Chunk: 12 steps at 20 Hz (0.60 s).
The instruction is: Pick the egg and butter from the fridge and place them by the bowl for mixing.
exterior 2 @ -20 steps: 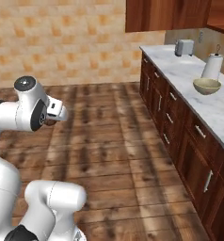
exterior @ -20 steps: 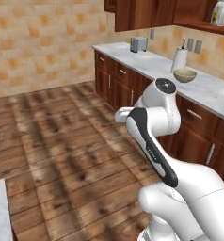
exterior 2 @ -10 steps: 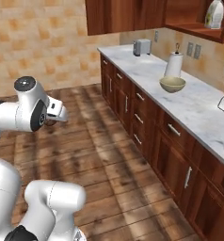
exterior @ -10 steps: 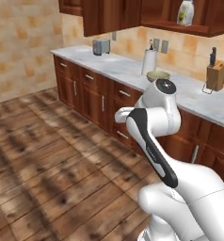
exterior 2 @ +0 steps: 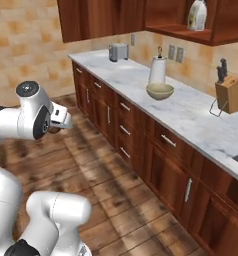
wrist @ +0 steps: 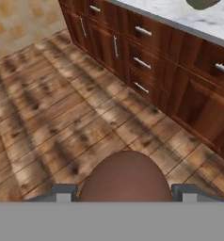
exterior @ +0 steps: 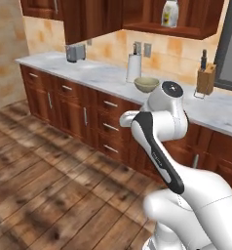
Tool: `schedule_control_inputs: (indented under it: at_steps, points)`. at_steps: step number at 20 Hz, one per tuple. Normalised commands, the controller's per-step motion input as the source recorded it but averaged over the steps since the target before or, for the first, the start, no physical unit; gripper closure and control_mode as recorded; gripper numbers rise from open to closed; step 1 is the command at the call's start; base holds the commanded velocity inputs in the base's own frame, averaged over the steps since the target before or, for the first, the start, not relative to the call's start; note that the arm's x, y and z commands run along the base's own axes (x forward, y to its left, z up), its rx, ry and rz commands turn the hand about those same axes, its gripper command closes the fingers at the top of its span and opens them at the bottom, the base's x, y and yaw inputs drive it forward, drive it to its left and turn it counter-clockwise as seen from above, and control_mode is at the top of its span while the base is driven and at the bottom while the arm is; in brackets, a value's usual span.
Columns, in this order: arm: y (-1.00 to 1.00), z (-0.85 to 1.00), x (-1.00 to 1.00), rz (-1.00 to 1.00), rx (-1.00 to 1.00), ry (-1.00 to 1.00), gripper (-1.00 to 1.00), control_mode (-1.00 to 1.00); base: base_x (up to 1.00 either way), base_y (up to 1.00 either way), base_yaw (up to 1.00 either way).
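White arm (exterior: 159, 146), dark joints, seemingly unmarked

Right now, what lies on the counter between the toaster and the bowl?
In the right base view, only the white paper-towel roll, just behind the bowl; the counter from there back to the toaster is bare.

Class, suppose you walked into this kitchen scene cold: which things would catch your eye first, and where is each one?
First, the reddish-brown egg, huge at the bottom of the hand view, sitting between the two fingertips of the tool above the wooden floor. Next, the tan-olive bowl on the marble counter, just in front of a white paper-towel roll. A wooden knife block stands further along the same counter.
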Motion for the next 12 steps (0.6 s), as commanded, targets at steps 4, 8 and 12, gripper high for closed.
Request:
schedule_control_inputs:
  at_steps: [4,8,12]
  points:
    - [0.0,0.0,0.0,0.0,0.0,0.0,1.0,1.0,0.66,0.11,-0.33]
    - [0.0,0.0,0.0,0.0,0.0,0.0,1.0,1.0,0.69,0.1,-0.3]
    - [0.0,0.0,0.0,0.0,0.0,0.0,1.0,1.0,0.71,0.1,-0.28]
